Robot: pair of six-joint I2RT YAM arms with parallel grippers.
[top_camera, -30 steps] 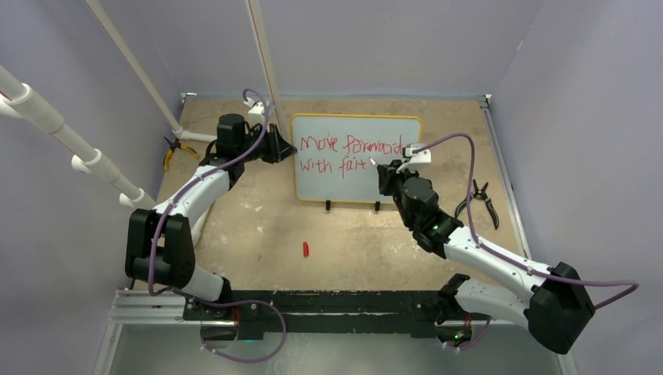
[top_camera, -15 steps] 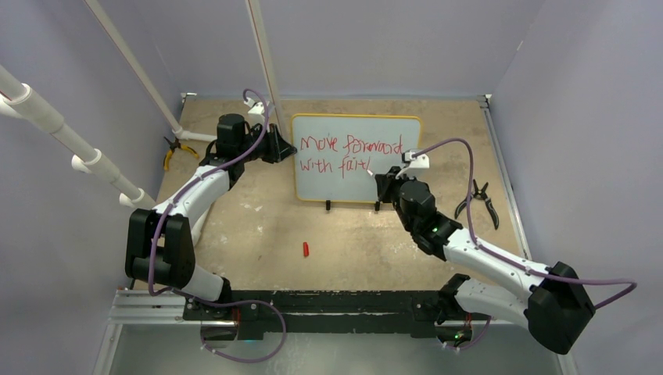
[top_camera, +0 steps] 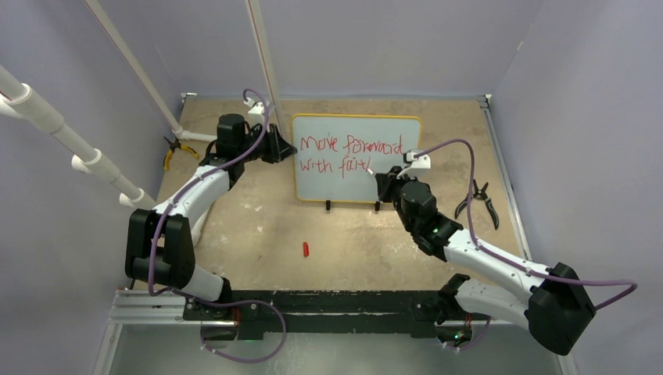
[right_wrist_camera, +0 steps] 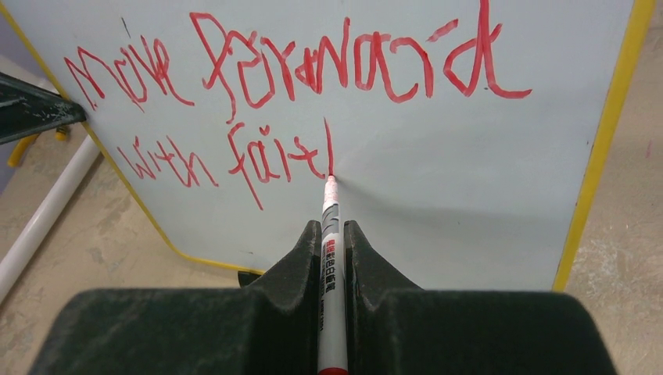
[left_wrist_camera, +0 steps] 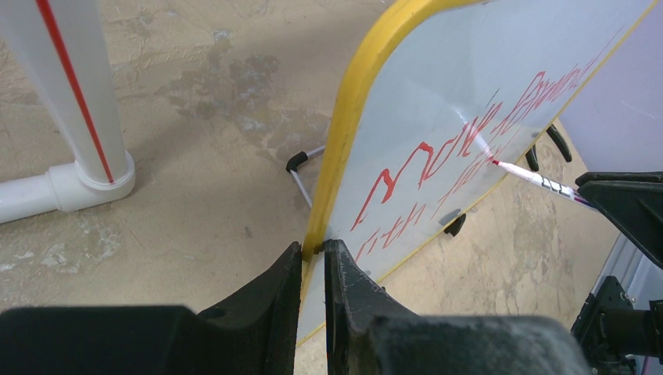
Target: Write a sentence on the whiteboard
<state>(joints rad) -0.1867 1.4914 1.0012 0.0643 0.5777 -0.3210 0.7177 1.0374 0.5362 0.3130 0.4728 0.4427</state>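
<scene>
The whiteboard (top_camera: 360, 184) stands upright on two black feet at the back of the table. My left gripper (top_camera: 288, 151) is shut on the yellow frame of its left edge (left_wrist_camera: 344, 133), one finger on each side of the board (left_wrist_camera: 485, 62). My right gripper (top_camera: 382, 176) is shut on a white marker (right_wrist_camera: 331, 242). The marker's red tip touches the board (right_wrist_camera: 469, 180) at the foot of a vertical stroke after "fait". The sentence (right_wrist_camera: 297, 74) reads "Move forward" over "with fait" plus that stroke. The left wrist view shows the marker (left_wrist_camera: 539, 180) meeting the lettering (left_wrist_camera: 426, 160).
A red marker cap (top_camera: 306, 249) lies on the table in front of the board. Black pliers (top_camera: 485, 200) lie to the right, yellow-handled pliers (top_camera: 172, 153) to the left. A white pipe with its base fitting (left_wrist_camera: 74, 168) stands just left of the board's held edge.
My right gripper has moved down a little with the marker, drawing a vertical stroke after "fait". The left gripper and the board have not moved.
</scene>
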